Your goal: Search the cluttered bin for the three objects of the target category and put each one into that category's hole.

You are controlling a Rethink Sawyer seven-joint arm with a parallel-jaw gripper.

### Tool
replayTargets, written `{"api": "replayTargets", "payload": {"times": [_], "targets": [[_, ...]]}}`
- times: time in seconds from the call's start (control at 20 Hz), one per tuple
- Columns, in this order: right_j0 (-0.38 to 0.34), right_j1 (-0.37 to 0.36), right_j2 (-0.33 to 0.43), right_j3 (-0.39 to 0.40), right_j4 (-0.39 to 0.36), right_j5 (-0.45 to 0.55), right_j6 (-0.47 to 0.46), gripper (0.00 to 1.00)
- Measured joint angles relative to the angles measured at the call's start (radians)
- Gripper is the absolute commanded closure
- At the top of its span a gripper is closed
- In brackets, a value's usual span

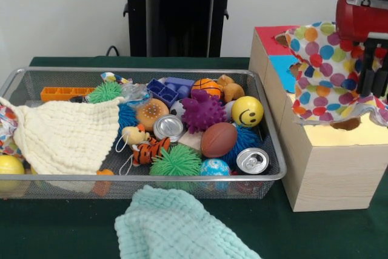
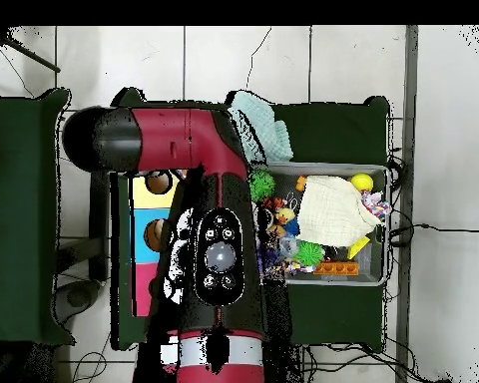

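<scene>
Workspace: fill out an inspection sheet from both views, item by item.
Surface: green table cloth, a mint cloth at its near edge.
Job's things: wire bin full of toys; wooden box beside it, a polka-dot cloth held above its top.
Clutter: cream cloth, football, smiley ball, two cans.
Gripper: gripper over the box holding the polka-dot cloth; shut on it.
Cables: cables on the floor.
Surroundings: tiled floor.

You can count two silver cans (image 1: 168,127) in the wire bin (image 1: 182,177), two green spiky balls (image 1: 176,162), one purple spiky ball (image 1: 202,112), one yellow smiley ball (image 1: 247,111), one brown football (image 1: 219,139), and three cloths (image 1: 63,134) in all.
</scene>
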Motion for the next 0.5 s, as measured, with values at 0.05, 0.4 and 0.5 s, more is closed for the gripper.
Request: {"api": "replayTargets", "payload": {"times": [0.05, 0.4, 0.5], "targets": [[0.001, 0.001, 0.0, 0.006, 0.0, -0.017, 0.0, 1.0], [0.003, 0.032, 0.001, 0.059, 0.0, -0.158, 0.0, 1.0], [0.003, 0.042, 0.001, 0.065, 0.0, -0.178, 0.0, 1.0]]}}
